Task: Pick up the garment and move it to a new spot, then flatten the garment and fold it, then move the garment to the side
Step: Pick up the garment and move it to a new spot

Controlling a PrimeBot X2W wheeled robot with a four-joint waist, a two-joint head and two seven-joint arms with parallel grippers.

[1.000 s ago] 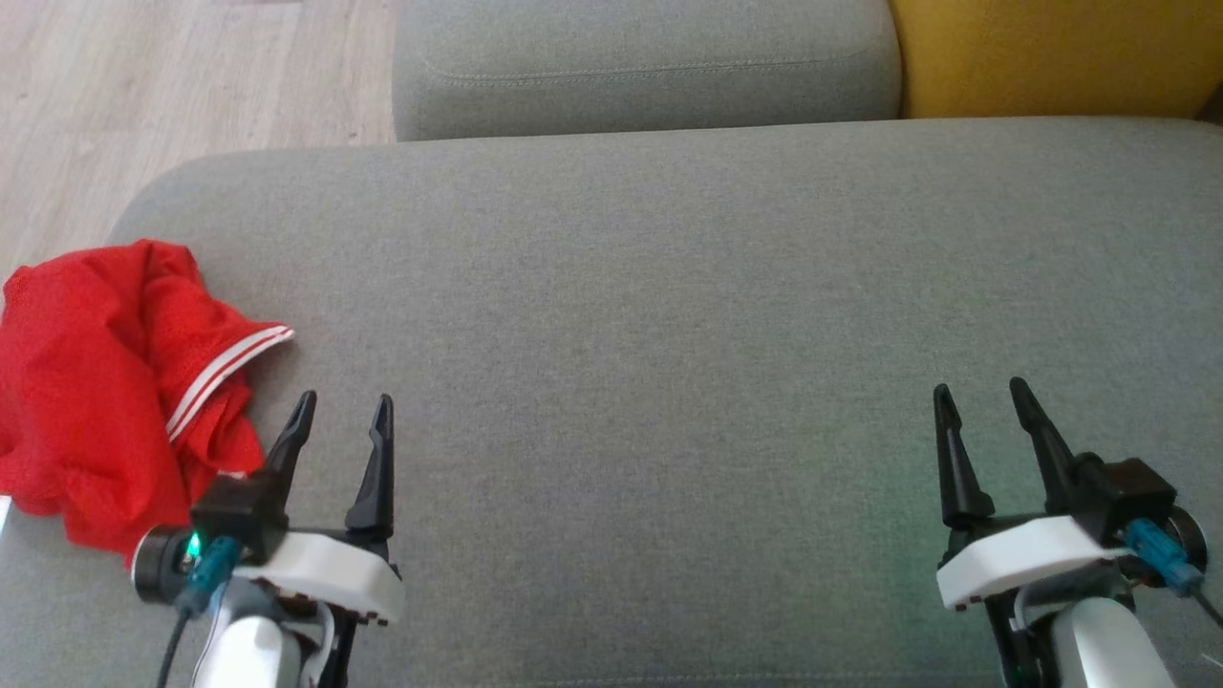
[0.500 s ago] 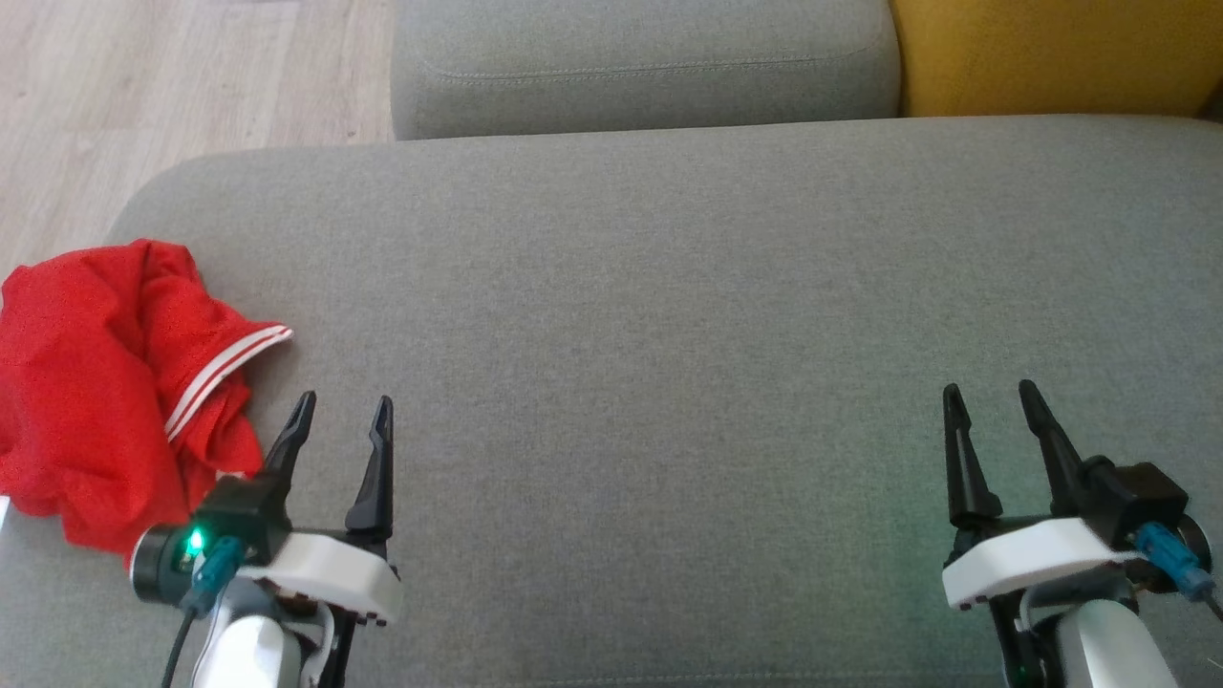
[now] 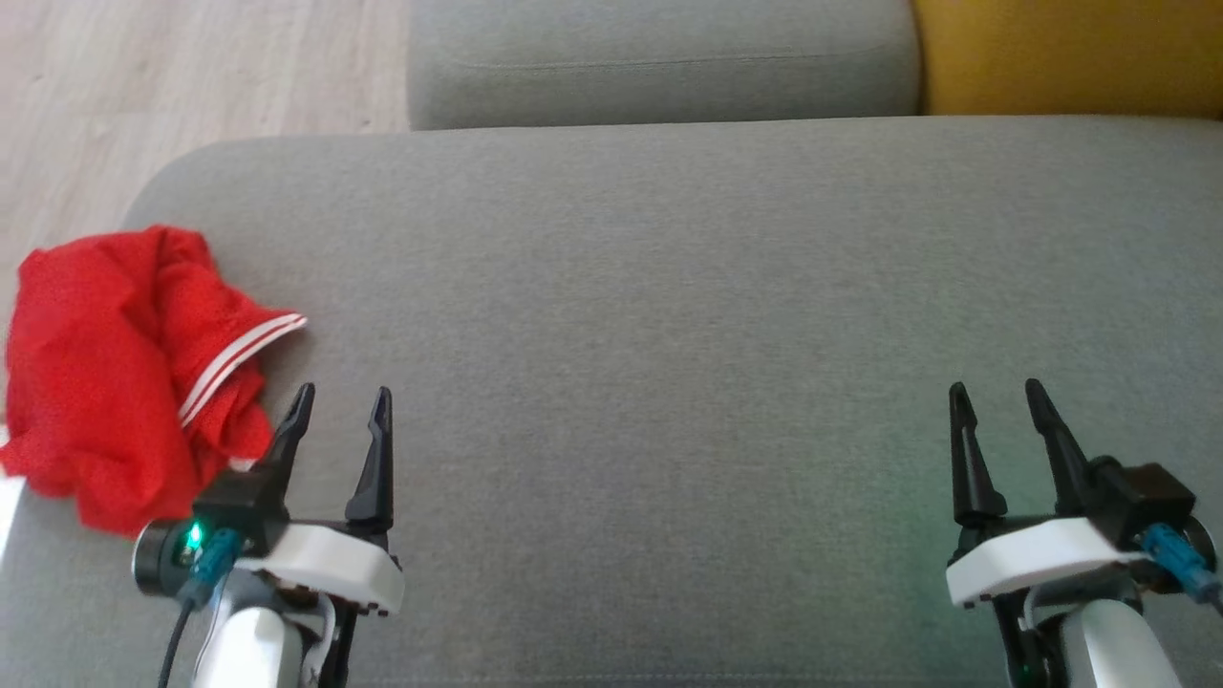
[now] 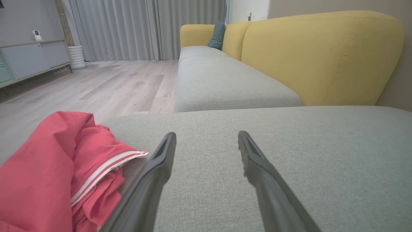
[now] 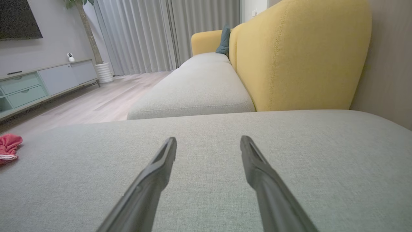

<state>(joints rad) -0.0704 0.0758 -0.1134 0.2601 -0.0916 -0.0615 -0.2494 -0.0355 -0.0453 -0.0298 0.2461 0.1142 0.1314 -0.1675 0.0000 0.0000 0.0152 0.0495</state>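
Note:
The garment [image 3: 110,373] is a crumpled red mesh piece with a white-striped hem, lying at the left edge of the grey sofa seat [image 3: 669,315]. It also appears low on the left as the garment [image 4: 58,174] in the left wrist view and far left as the garment [image 5: 9,146] in the right wrist view. My left gripper [image 3: 342,401] hovers open just to the right of it, nothing between its fingers. My right gripper [image 3: 997,394] stands open over the seat's right side, far from the cloth. In the wrist views the left gripper [image 4: 207,137] and the right gripper [image 5: 208,141] show spread fingers.
A second grey seat cushion [image 3: 659,57] lies beyond the seat, with a yellow backrest [image 3: 1070,53] at upper right. Wood floor [image 3: 172,86] runs along the left. A low cabinet [image 5: 42,82] and curtains [image 5: 135,35] stand across the room.
The camera has shifted slightly, so the whole picture sits a little to the right. Both grippers stay open in almost the same places relative to the garment.

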